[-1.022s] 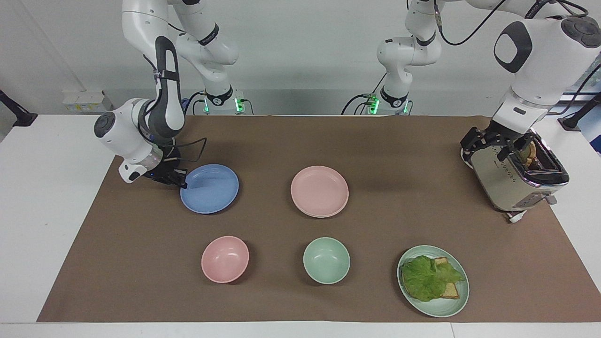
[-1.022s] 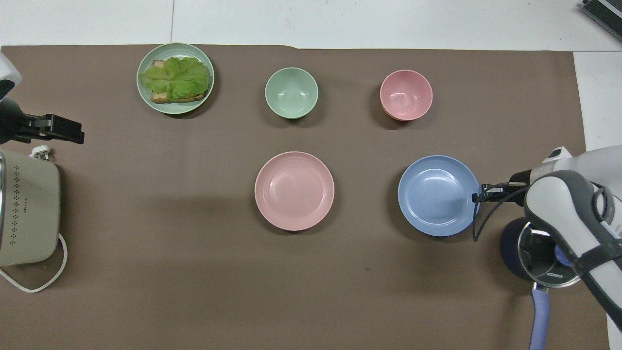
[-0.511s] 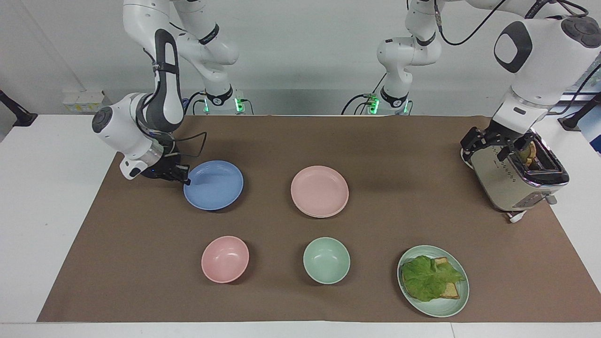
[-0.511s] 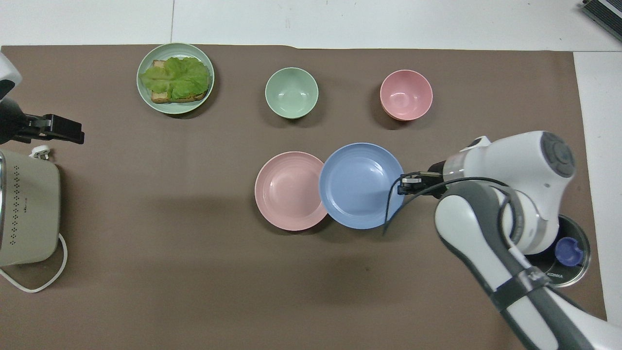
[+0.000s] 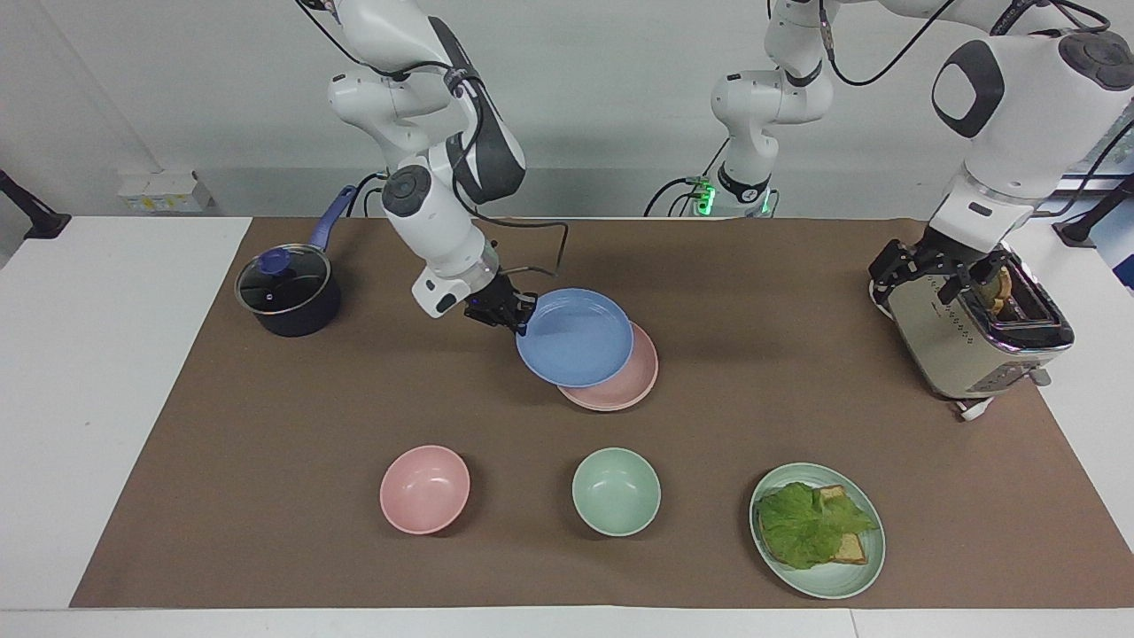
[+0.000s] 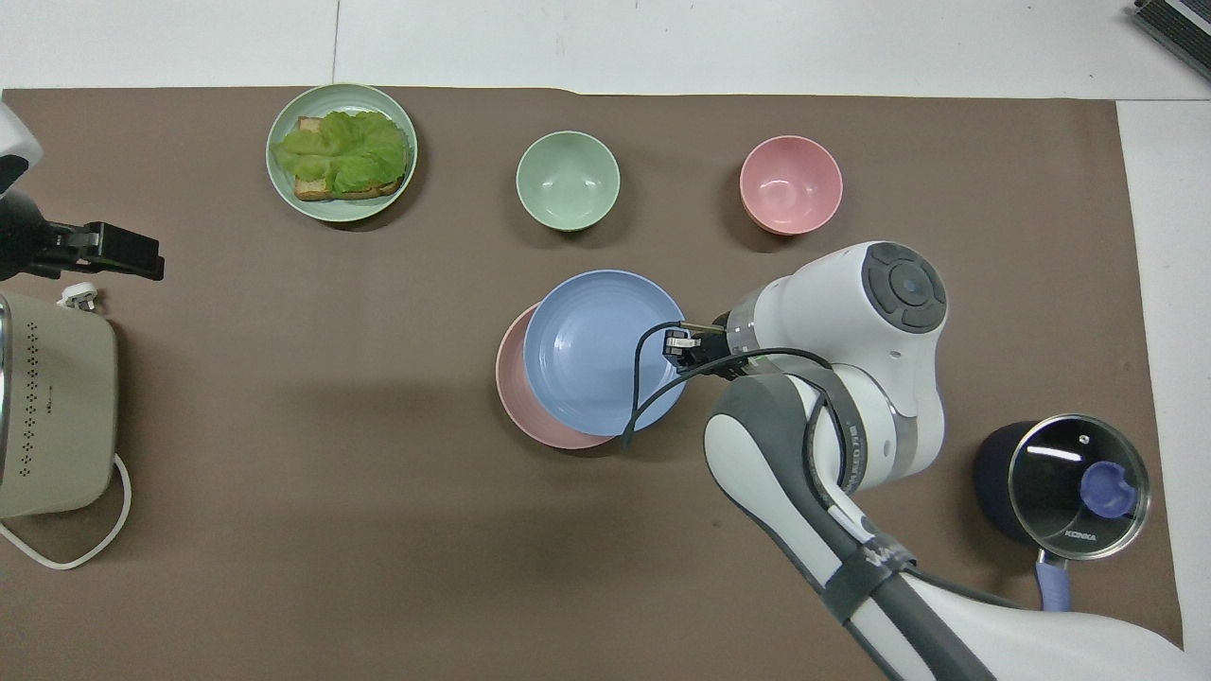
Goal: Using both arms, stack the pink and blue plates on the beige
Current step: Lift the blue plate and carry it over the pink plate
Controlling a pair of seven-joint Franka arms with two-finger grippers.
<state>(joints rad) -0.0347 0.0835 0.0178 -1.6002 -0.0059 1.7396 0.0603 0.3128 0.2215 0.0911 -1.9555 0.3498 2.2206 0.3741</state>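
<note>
My right gripper (image 5: 523, 326) (image 6: 674, 345) is shut on the rim of the blue plate (image 5: 576, 337) (image 6: 596, 350). It holds the plate just over the pink plate (image 5: 633, 381) (image 6: 511, 388), shifted a little toward the right arm's end. The blue plate covers most of the pink one, leaving a crescent showing. Whether the two touch I cannot tell. The beige plate is hidden. My left gripper (image 5: 941, 273) (image 6: 95, 251) waits open over the toaster (image 5: 966, 346) (image 6: 52, 407), holding nothing.
A dark pot with a glass lid (image 5: 288, 292) (image 6: 1060, 482) stands at the right arm's end. Farther from the robots sit a pink bowl (image 5: 425, 489) (image 6: 791, 184), a green bowl (image 5: 616, 492) (image 6: 568, 180) and a green plate (image 5: 833, 585) (image 6: 341, 210) with lettuce and bread.
My right arm has lifted the blue plate off the mat and carried it from the right arm's end to over the pink plate, uncovering the pot. The left arm has not moved.
</note>
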